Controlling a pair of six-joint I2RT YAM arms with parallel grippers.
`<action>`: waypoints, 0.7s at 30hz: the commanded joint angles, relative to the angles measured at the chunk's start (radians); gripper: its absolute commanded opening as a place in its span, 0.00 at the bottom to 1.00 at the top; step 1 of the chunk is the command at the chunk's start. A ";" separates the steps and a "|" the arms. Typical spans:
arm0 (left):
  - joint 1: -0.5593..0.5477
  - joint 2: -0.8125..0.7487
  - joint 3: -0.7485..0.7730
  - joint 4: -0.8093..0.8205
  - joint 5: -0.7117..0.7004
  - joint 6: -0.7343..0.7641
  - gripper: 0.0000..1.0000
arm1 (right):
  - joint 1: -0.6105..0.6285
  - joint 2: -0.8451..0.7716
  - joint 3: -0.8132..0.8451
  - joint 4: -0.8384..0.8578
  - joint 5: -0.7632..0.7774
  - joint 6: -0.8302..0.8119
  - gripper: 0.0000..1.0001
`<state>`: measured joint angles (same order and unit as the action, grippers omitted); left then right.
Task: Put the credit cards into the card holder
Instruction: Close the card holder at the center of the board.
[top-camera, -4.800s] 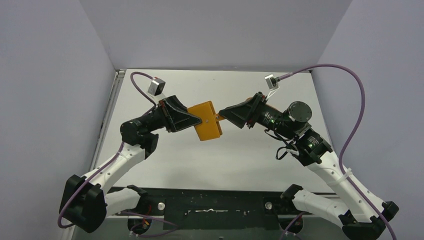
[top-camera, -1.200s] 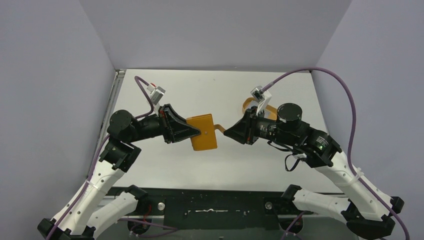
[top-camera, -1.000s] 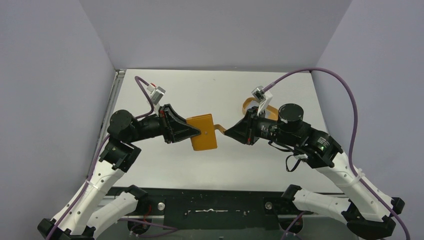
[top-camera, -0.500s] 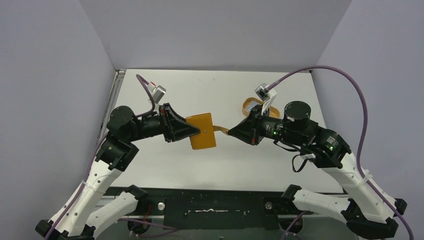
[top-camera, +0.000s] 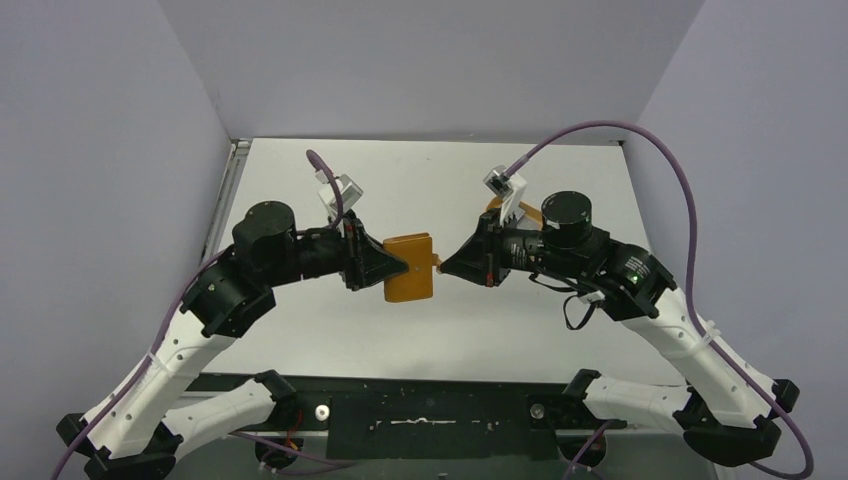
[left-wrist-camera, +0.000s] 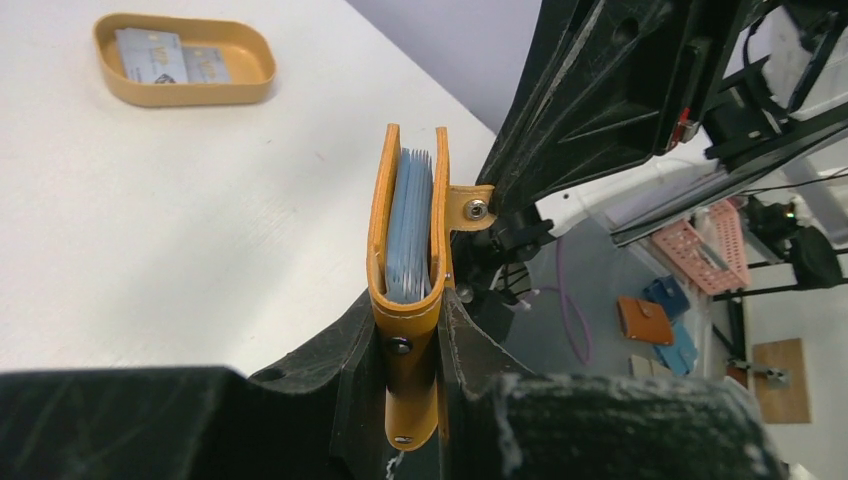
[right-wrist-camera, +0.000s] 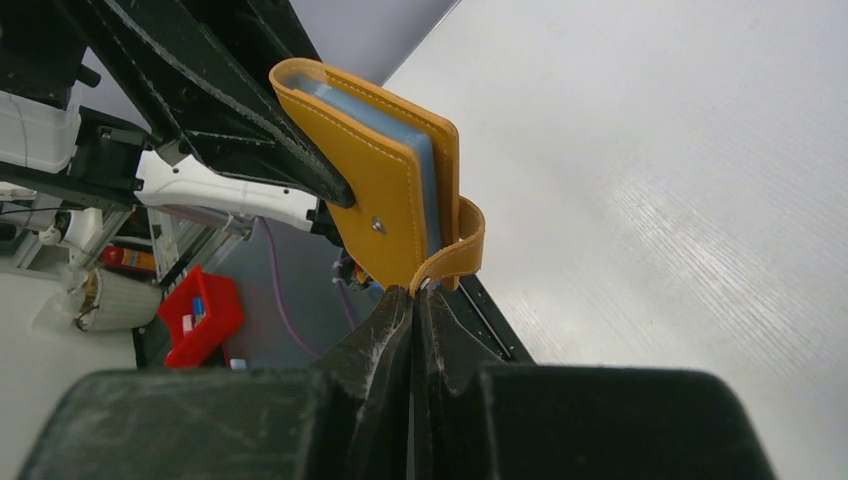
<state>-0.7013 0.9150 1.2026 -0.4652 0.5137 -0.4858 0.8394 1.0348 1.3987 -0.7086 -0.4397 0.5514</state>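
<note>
Tan card holder (right-wrist-camera: 385, 190) snap tab (right-wrist-camera: 455, 255) end hidden between right fingers (right-wrist-camera: 388, 330)

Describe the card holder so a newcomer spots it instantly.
Look over the middle of the white table, in the gap between the two arms. The card holder is the flat orange folded wallet clamped by the left pincer, its snap tab pinched by the right pincer. Unlike the orange oval tray, it shows grey-blue sleeves inside.
</note>
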 joint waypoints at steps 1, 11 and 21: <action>-0.063 -0.003 0.083 -0.104 -0.189 0.101 0.00 | 0.003 0.016 -0.014 0.126 -0.047 0.028 0.00; -0.080 -0.025 0.091 -0.146 -0.312 0.076 0.00 | 0.004 0.058 -0.034 0.171 -0.093 -0.025 0.00; -0.095 -0.009 0.092 -0.144 -0.346 0.006 0.00 | 0.009 0.101 -0.025 0.158 -0.100 -0.064 0.00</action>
<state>-0.7887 0.9073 1.2427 -0.6346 0.2062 -0.4500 0.8394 1.1175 1.3563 -0.5999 -0.5205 0.5140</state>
